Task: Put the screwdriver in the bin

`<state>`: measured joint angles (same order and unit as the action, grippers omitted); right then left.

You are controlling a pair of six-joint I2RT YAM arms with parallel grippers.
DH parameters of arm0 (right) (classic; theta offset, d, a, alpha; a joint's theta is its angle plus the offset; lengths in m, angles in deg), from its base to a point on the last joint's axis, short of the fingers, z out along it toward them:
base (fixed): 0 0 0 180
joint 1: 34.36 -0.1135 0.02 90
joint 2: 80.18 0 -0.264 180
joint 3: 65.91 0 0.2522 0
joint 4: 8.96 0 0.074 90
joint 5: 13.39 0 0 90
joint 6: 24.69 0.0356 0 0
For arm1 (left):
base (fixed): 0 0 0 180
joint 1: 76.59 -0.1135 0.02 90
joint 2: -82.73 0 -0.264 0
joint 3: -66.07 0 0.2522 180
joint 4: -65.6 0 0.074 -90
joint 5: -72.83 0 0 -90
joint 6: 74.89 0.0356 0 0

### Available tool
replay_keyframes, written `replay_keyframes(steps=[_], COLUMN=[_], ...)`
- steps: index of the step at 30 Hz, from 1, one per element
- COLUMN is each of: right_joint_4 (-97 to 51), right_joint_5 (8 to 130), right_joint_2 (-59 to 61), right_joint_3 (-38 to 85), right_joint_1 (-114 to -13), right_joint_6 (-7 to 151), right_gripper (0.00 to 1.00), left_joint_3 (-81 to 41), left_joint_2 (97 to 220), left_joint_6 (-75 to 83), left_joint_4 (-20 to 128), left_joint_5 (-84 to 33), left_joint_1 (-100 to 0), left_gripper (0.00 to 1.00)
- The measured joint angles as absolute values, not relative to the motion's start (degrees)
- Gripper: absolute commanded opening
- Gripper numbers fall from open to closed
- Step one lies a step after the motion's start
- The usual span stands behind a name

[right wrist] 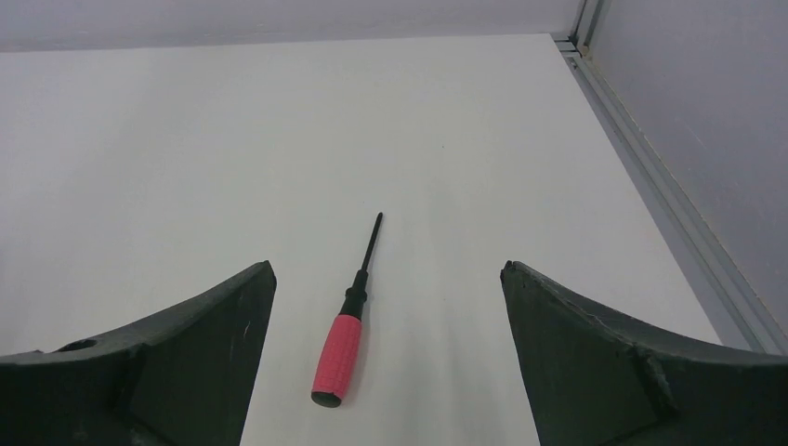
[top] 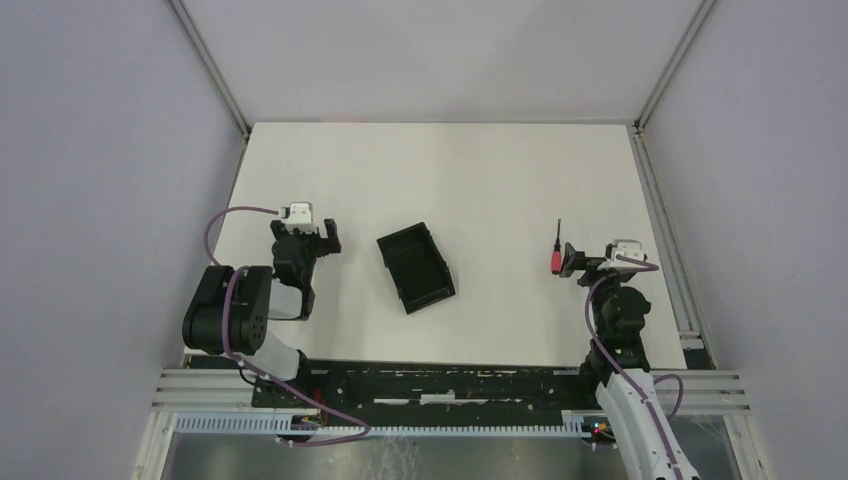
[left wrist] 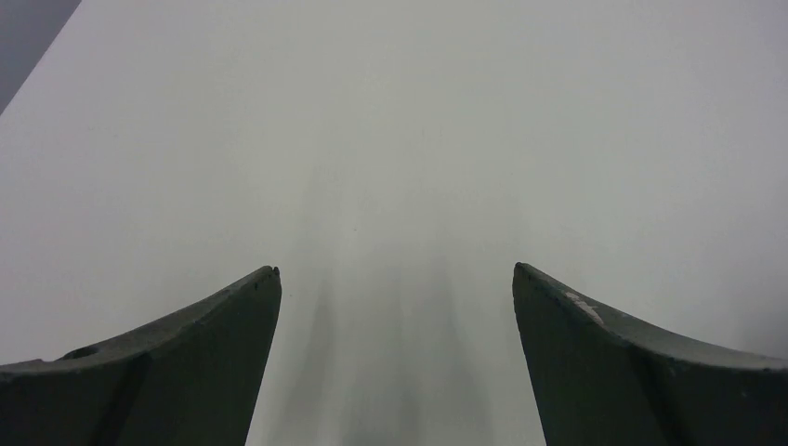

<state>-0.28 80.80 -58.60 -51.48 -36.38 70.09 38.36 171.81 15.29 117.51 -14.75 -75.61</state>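
Note:
The screwdriver [top: 556, 256], with a red handle and a thin dark shaft, lies flat on the white table at the right, its tip pointing to the far side. In the right wrist view the screwdriver [right wrist: 338, 356] lies on the table between the fingers, nearer the left one and not touched. My right gripper [top: 603, 262] [right wrist: 387, 269] is open and empty just above it. The black bin [top: 416, 267] sits empty at the table's middle, turned at an angle. My left gripper [top: 305, 238] [left wrist: 395, 269] is open and empty, left of the bin, over bare table.
A metal rail [top: 660, 210] [right wrist: 669, 204] runs along the table's right edge, close to the right gripper. Grey walls enclose the table on the left, right and far sides. The arm bases and a black rail lie along the near edge.

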Motion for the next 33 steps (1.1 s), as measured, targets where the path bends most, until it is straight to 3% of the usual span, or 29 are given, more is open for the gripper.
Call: replay_keyframes(steps=[10, 16, 22, 26, 33], right_joint_4=[-7.3, -21.8, -43.1, -50.9, -55.5], right_joint_5=[81.2, 81.5, 80.6, 78.5, 77.3], right_joint_2=[-54.9, -39.2, -9.1, 4.0, 15.4], right_joint_3=[-46.6, -21.5, 14.5, 17.5, 10.9], right_joint_1=[-36.4, -36.4, -36.4, -36.4, -36.5], right_joint_6=[70.6, 71.6, 71.2, 70.2, 69.9], right_gripper=[0.98, 0.96, 0.96, 0.94, 0.77], left_joint_3=[38.4, 38.4, 38.4, 38.4, 38.4], left_joint_2=[171.8, 171.8, 171.8, 171.8, 171.8], left_joint_6=[15.3, 15.3, 15.3, 15.3, 15.3], left_joint_4=[117.5, 117.5, 117.5, 117.5, 117.5], left_joint_5=[-14.7, -14.8, -14.7, -14.7, -14.7], left_joint_1=[-75.6, -75.6, -75.6, -75.6, -75.6], left_gripper=[1.00, 1.00, 1.00, 1.00, 1.00])
